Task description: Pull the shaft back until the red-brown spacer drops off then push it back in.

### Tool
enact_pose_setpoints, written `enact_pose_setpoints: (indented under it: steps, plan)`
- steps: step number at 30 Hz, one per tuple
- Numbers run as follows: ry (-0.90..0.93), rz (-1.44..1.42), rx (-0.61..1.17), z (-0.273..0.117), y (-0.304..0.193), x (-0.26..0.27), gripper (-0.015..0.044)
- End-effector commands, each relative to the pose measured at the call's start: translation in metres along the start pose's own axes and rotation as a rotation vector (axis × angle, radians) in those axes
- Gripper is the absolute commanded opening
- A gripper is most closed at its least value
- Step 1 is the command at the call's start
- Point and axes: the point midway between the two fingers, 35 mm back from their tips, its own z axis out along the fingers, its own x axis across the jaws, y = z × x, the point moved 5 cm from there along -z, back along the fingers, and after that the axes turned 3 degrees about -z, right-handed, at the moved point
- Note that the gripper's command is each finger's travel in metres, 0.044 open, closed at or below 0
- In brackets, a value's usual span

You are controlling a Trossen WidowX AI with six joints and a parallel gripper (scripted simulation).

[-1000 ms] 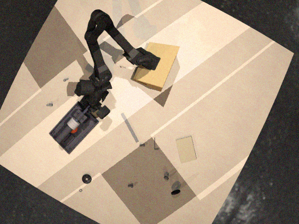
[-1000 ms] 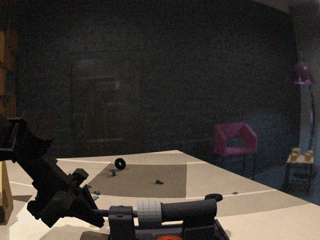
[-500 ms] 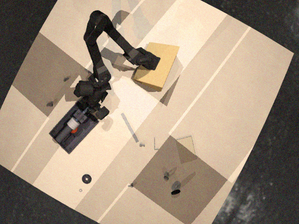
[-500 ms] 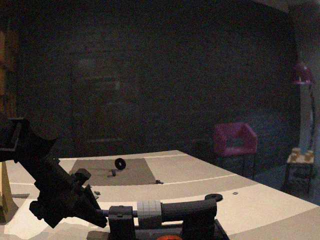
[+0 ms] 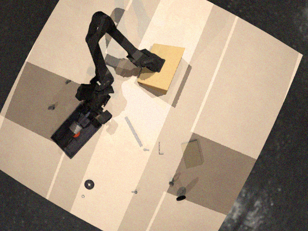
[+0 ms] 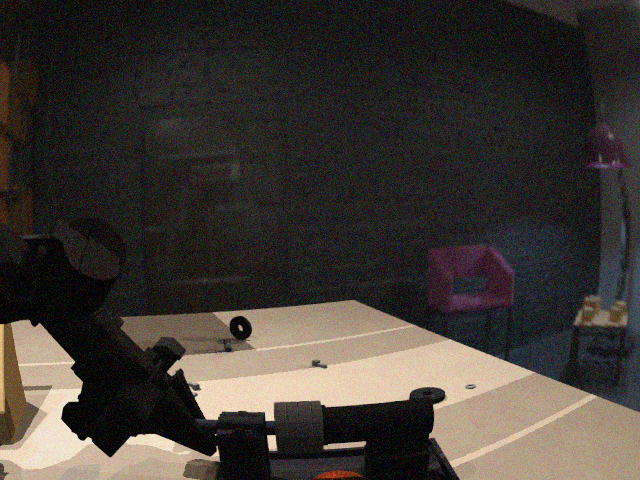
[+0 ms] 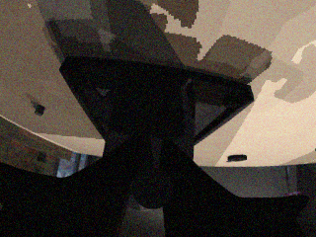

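Observation:
My gripper (image 5: 87, 113) (image 6: 206, 437) is shut on the shaft (image 6: 207, 424), at its end outside the support block (image 6: 241, 444). The shaft shows again between this block and the grey spacers (image 5: 75, 127) (image 6: 298, 427), which sit side by side on it. The spacers stand against the dark round housing (image 5: 65, 139) (image 6: 377, 424), with no gap visible. An orange-red round piece (image 5: 76, 134) (image 6: 338, 475) lies low in the dark tray (image 5: 84, 142), below the grey spacers and off the shaft. In the wrist view the fingers (image 7: 152, 185) are very dark and hide the grip.
A yellow box (image 5: 173, 64) (image 6: 7, 403) stands by the arm's base. A black ring (image 5: 85, 184) (image 6: 437, 397) lies flat beyond the tray. A black wheel (image 5: 181, 198) (image 6: 233, 328) stands farther off. A grey bar (image 5: 133, 131), a thin plate (image 5: 192, 154) and several small parts lie on the table.

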Motion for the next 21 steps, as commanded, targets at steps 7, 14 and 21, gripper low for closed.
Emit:
enact_pose_setpoints:
  steps: [7,14,21]
  plan:
    - [0.0,0.005,0.007,0.0014,-0.0039,0.0014,0.0]
    - [0.0,-0.001,-0.001,0.0001,-0.0001,0.0,0.0184]
    - [-0.001,0.0,-0.001,-0.0043,-0.0008,0.0,0.0368]
